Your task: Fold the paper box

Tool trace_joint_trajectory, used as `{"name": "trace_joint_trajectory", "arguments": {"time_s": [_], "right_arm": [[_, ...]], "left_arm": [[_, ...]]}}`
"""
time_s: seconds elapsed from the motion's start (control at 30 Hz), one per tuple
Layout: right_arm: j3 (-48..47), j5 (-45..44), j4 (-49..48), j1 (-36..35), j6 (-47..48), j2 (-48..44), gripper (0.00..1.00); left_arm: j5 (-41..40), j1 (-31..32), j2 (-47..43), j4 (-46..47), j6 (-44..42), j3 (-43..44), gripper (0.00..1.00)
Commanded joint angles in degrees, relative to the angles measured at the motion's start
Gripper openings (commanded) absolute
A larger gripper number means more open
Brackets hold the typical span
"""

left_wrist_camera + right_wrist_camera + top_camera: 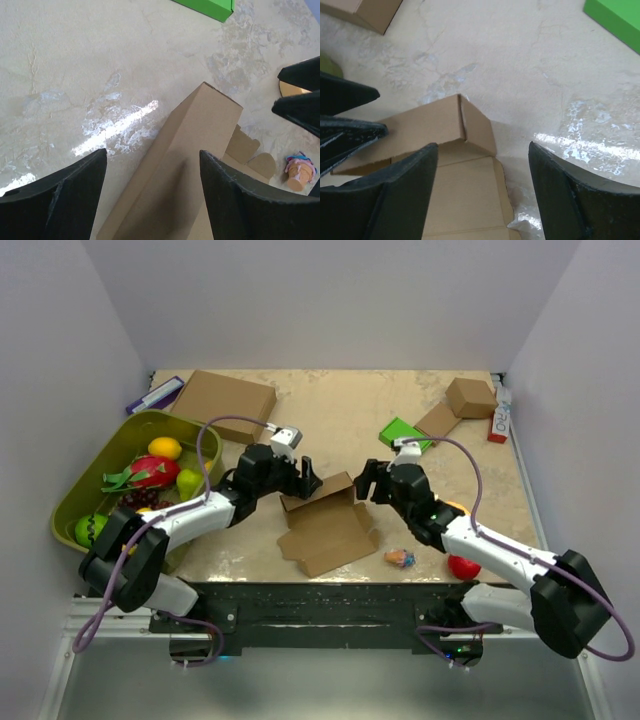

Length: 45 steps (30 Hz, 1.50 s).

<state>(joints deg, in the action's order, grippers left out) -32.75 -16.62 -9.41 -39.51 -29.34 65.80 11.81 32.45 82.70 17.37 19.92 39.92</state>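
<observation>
The paper box lies partly folded at the table's near middle, its flat panel down and its far wall raised. My left gripper is open at the box's far left end. In the left wrist view the raised wall runs between the spread fingers of the left gripper, with a gap on the left side. My right gripper is open at the far right corner. In the right wrist view the right gripper hovers over the corner flap and flat panel, holding nothing.
A green tray of fruit sits at the left. A larger brown box lies at the back left, a small brown box at the back right, and a green box behind the right gripper. An ice-cream toy and a red fruit lie near the front right.
</observation>
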Motion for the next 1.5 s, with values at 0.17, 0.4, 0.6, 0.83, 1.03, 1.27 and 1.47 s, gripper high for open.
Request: {"name": "trace_joint_trajectory", "arguments": {"time_s": [0.17,0.4,0.6,0.83,1.03,1.27,1.47], "right_arm": [[-3.2,2.67,7.81,2.68,-4.22,2.4,0.83],[1.29,2.99,12.65,2.77,-9.68,-0.23,0.82],[2.16,1.15,16.18,2.77,-9.59,-0.85,0.81],[2.61,10.46,7.74,2.51,-6.17,6.43,0.68],[-0.55,13.36,8.09,2.42,-1.26,10.58,0.36],[-12.57,17.67,19.49,2.42,10.7,9.26,0.06],[-23.3,19.51,29.61,2.42,16.33,10.66,0.0]], "left_arm": [[1.56,1.55,-4.72,-2.42,-5.32,1.31,0.79],[-10.05,8.95,-2.9,-6.9,-10.52,6.92,0.78],[-11.64,11.32,-1.92,-6.55,-12.71,8.51,0.77],[-12.17,13.43,-1.75,-10.86,-15.17,10.87,0.78],[-10.76,13.7,-3.41,-20.85,-15.88,16.75,0.79],[-10.14,13.61,-6.59,-38.52,-25.08,27.39,0.83],[-9.79,13.61,-6.58,-37.95,-33.88,29.6,0.83]]}}
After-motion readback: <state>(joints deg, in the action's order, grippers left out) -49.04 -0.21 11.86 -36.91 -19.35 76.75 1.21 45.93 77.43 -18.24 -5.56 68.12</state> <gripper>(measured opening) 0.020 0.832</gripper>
